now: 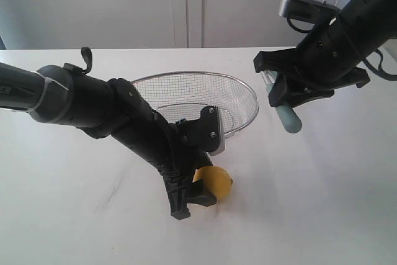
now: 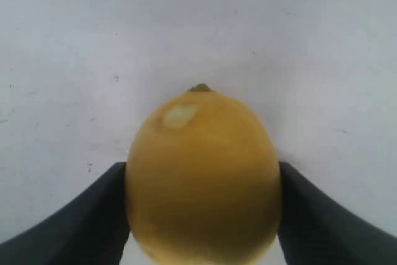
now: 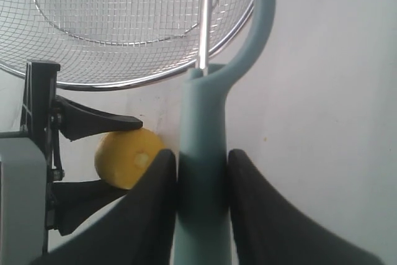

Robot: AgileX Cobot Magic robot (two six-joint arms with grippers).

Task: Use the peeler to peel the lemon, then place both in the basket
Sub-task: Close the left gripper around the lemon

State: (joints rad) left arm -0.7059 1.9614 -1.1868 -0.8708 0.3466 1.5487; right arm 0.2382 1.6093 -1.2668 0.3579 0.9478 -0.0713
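Note:
The yellow lemon (image 1: 217, 182) rests low near the white table, just in front of the wire mesh basket (image 1: 245, 91). My left gripper (image 1: 197, 198) is shut on the lemon (image 2: 203, 175), with a black finger pressed against each side and a pale spot near its nub. Up at the right, my right gripper (image 1: 286, 94) is shut on the pale teal peeler (image 1: 287, 116) and holds it in the air beside the basket's right rim. The right wrist view shows the peeler (image 3: 208, 147) between both fingers, its loop head over the basket (image 3: 124, 79), and the lemon (image 3: 127, 158) below.
A white table (image 1: 322, 203) spreads under everything, with a pale wall (image 1: 186, 4) behind it. My left arm (image 1: 118, 119) lies across the basket's front left rim.

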